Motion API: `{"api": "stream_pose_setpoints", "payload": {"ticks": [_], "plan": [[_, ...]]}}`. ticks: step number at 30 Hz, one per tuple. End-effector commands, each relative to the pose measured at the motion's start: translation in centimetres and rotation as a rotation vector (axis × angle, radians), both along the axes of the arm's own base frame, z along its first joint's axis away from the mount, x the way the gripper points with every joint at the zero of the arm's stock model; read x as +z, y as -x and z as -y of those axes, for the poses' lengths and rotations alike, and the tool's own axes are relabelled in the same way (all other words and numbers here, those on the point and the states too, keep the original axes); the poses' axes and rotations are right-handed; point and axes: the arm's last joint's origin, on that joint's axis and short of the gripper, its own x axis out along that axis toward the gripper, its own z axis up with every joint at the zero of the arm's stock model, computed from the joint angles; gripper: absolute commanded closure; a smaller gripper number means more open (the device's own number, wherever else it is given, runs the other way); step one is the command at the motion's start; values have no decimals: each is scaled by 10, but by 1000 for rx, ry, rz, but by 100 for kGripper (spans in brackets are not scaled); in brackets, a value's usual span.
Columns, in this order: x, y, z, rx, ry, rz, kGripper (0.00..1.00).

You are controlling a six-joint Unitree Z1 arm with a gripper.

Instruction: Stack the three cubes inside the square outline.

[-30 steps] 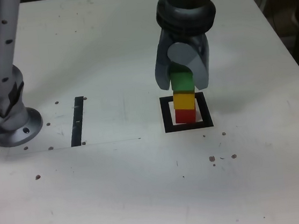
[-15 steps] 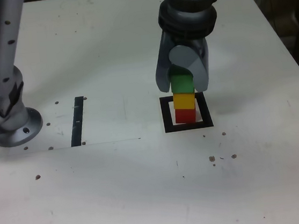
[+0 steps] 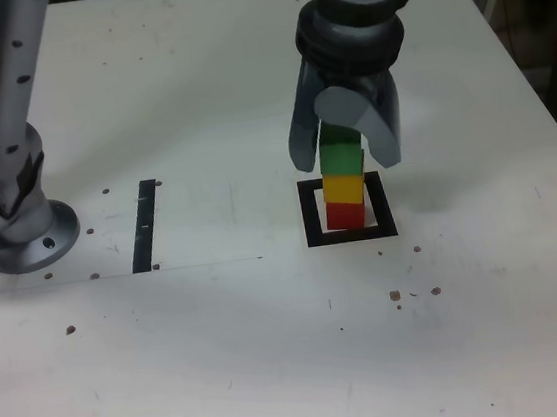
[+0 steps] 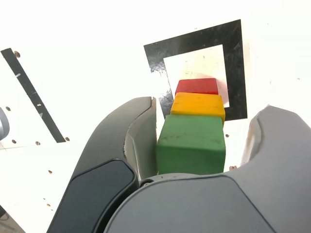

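Observation:
The three cubes stand as one tower inside the square outline [image 3: 309, 215]: red cube [image 3: 345, 215] at the bottom, yellow cube [image 3: 344, 188] in the middle, green cube [image 3: 341, 158] on top. My gripper [image 3: 345, 156] hangs over the tower with its fingers either side of the green cube. In the wrist view the green cube [image 4: 192, 145] lies against one finger [image 4: 141, 136], and a gap shows before the other finger [image 4: 272, 145]. The jaws stand open. Below it appear the yellow cube [image 4: 198, 106], the red cube [image 4: 196, 86] and the square outline [image 4: 194, 41].
A straight black tape strip [image 3: 144, 224] lies to the exterior view's left of the outline. The arm's grey base [image 3: 13, 219] stands at the far left. Small dark specks dot the white table [image 3: 275, 350]. The table's right edge runs close by.
The jaws have spread apart from the green cube, which they held shut a second ago. The tower has stayed in place and the arm has barely moved.

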Motion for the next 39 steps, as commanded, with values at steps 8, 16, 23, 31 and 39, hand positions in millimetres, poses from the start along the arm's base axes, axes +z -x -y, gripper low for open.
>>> {"api": "stream_pose_setpoints", "payload": {"ticks": [8,16,23,31,39], "plan": [[83,86,-13,-15,-16,133,1],[79,158,-24,-32,-15,71,1],[13,194,-29,28,-50,-154,1],[-40,215,-27,46,-39,-116,0],[-55,215,-26,61,-28,-84,0]]}}
